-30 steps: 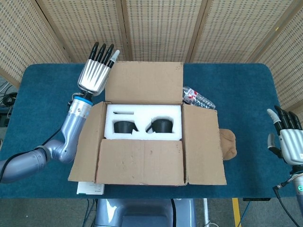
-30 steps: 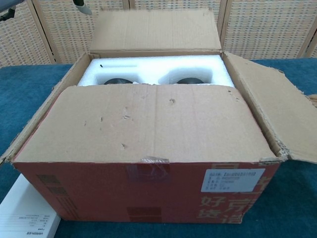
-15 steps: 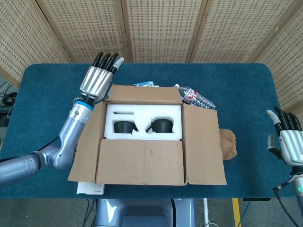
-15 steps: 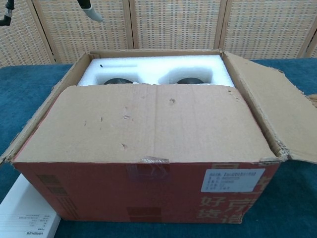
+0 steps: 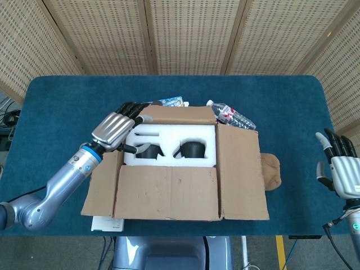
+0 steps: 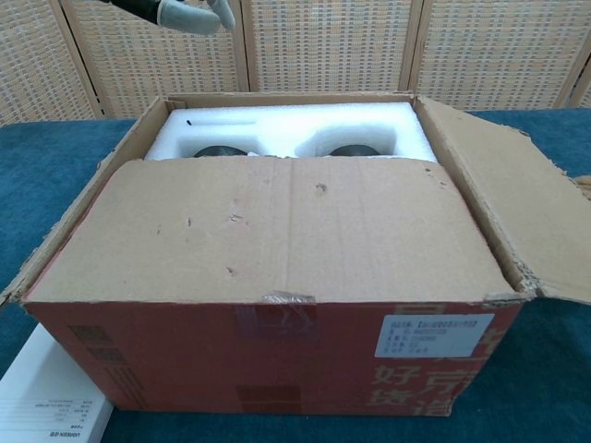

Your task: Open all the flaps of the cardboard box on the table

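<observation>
The far flap (image 5: 181,112) of the cardboard box (image 5: 174,163), which stood upright a second ago, now lies folded back past the far wall, showing only as a narrow strip. The left hand (image 5: 117,128) has come down from above that flap and hovers over the box's far-left corner, fingers (image 5: 130,108) extended and released, grasping nothing. The right hand (image 5: 339,167) stays at the right edge of the worktop, well apart from the box, fingers loosely spread and empty.

The box sits in the middle of the worktop (image 5: 50,112). Its left and right flaps are splayed outward. The near flap (image 6: 277,226) lies folded inward and, in the chest view, covers the front of the white foam insert (image 5: 169,138). It looks like the one flap left to lift open.

The worktop is covered in blue cloth. A plastic bottle (image 5: 235,116) lies just beyond the far-right corner, a tan object (image 5: 271,171) beside the right flap, and a white booklet (image 6: 46,397) at the near-left corner. Perforated panel screens (image 5: 185,34) close off the back.
</observation>
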Robot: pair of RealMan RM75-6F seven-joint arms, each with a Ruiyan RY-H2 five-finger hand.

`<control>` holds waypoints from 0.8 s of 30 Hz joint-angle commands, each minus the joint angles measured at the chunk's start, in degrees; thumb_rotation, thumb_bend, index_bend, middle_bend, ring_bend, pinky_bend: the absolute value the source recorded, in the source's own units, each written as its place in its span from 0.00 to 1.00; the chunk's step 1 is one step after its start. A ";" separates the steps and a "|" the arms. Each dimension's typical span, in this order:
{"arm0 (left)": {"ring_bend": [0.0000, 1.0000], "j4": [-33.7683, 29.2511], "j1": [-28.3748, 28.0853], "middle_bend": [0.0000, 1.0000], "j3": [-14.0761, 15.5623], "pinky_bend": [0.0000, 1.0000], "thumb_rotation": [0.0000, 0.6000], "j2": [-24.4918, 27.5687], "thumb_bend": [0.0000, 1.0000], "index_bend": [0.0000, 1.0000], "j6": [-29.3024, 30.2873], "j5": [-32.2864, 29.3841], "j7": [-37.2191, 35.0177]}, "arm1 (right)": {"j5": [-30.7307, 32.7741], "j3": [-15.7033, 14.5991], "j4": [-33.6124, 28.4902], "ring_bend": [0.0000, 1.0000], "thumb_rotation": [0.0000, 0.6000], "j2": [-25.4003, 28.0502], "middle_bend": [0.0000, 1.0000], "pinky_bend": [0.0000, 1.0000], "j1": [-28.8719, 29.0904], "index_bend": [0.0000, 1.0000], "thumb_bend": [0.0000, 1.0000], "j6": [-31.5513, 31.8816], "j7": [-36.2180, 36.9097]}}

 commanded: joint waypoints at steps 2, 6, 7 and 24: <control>0.00 -1.45 0.86 0.00 1.09 0.00 0.28 0.70 0.32 0.28 -0.32 1.44 -1.99 | -0.08 -0.03 -0.06 0.00 1.00 0.00 0.00 0.00 -0.04 0.00 0.72 0.06 -0.09; 0.00 -2.64 1.76 0.00 2.23 0.00 0.27 1.10 0.31 0.29 -0.61 3.05 -4.02 | -0.21 -0.06 -0.29 0.00 1.00 0.05 0.00 0.00 -0.17 0.00 0.72 0.31 -0.24; 0.00 -2.72 1.83 0.00 2.36 0.00 0.27 1.12 0.31 0.29 -0.65 3.24 -4.20 | -0.22 -0.05 -0.32 0.00 1.00 0.06 0.00 0.00 -0.18 0.00 0.72 0.33 -0.25; 0.00 -3.57 3.15 0.00 8.33 0.00 0.24 -1.00 0.30 0.30 -2.21 8.98 -6.70 | -0.22 -0.34 -0.41 0.00 1.00 0.33 0.00 0.00 -0.83 0.00 0.72 0.60 0.44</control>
